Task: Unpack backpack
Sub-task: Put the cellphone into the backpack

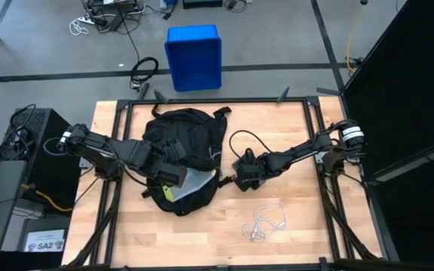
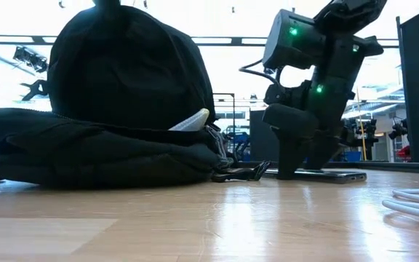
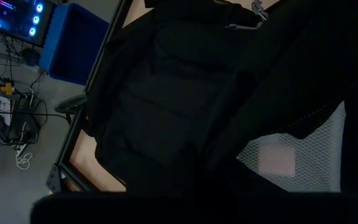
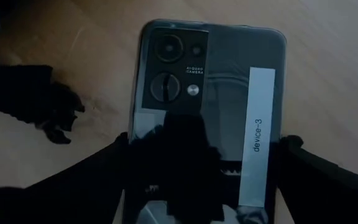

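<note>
The backpack lies on the table toward its far edge and left of the middle, its rounded black bulk rising tall in the low view, with a pale flat thing poking out of its opening. My left gripper sits at that opening on the near side of the bag, fingers shut tight; from my wrist I see black fabric and a patch of white mesh lining, so I cannot tell whether I have hold of anything.

My right gripper is down beside the backpack's right side, near the table's middle, with fingers spread wide to either side of a phone that lies camera side up on the wood — a white label on it reads "device-3". I cannot tell whether my fingers touch it. A black strap end lies just beside the phone.

Toward the near right of the table rests a loose white cable. The surface is pale wooden planking inside a black metal frame. Beyond the far edge, on grey floor — a blue bin and tangled cords.
</note>
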